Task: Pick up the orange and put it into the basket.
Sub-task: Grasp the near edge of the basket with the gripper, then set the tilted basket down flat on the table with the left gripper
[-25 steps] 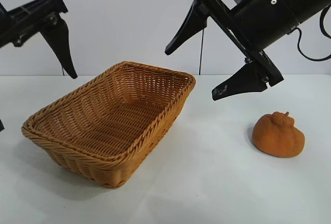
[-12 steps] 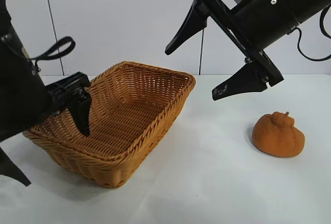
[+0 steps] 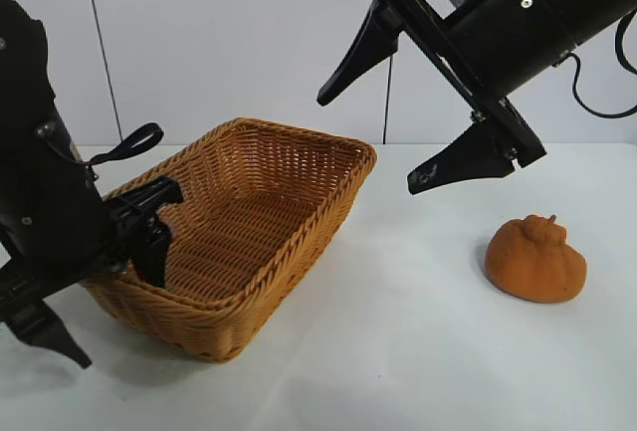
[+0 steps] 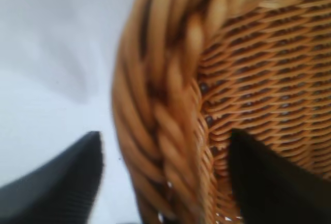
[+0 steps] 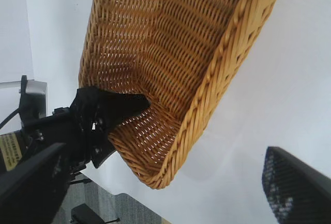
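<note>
Looking across the white table [image 3: 418, 351], we are seeing the basket [image 3: 269, 202] sitting as our landmark, its braided rim facing up and its hollow holding nothing but one dark finger. Beside the basket, at its short end farthest from the orange [image 3: 535, 259], we are watching the left arm reaching steeply down so that the left gripper [image 3: 100, 297] is straddling the basket's end wall: one finger [image 3: 154, 242] is hanging inside the basket, the other [image 3: 50, 331] is standing outside it near the tabletop. In the left wrist view the rim [image 4: 165, 105] is rising between the two fingers, with gaps showing on both sides, so we are reading those jaws as parted and not clamped on the wicker. Above the basket's far corner, the right gripper [image 3: 383, 127] is hovering in the air, spread wide and carrying nothing. The orange is resting on the table well apart from the basket, knob upward, untouched.
</note>
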Tool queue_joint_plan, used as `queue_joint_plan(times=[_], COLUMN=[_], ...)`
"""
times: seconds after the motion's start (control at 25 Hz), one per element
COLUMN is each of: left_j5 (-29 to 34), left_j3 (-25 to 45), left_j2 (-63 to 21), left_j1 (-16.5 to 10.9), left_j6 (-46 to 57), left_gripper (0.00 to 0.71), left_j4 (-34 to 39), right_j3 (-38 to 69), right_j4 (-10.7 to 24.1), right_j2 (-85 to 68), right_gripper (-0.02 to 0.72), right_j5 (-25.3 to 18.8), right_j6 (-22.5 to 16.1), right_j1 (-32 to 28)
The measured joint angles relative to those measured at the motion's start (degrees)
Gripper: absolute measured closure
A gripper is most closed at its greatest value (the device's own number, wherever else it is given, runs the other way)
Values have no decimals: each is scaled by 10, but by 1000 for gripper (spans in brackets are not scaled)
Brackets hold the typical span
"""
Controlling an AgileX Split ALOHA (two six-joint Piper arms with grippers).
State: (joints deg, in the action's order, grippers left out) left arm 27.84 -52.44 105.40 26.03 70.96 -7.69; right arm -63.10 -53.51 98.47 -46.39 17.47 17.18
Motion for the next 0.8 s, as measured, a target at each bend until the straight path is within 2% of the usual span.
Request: queue_joint_plan(times=[0.12,0.24,0.4,0.52,0.68,0.8], left_j5=[-5,-17,4,29,62,74], left_j3=[0,-4,-22,-51,-86,-105], left_j2=[0,-1,-1,-1,-1,0], left_j1=[0,-1,0,-10,-44,-80], left_j6=[5,7,4,-8,-70,-148], left_gripper=[550,626,626,626,626,626], left_j4=[-13,-33,-41,-42,-64,-102], right_j3=[0,0,0,0,0,0], right_j4=[0,0,0,0,0,0], right_j2=[0,0,0,0,0,0], right_gripper=[10,10,10,10,10,10], right_j5=[0,0,0,0,0,0], right_j6=[0,0,0,0,0,0], right_j1=[0,0,0,0,0,0])
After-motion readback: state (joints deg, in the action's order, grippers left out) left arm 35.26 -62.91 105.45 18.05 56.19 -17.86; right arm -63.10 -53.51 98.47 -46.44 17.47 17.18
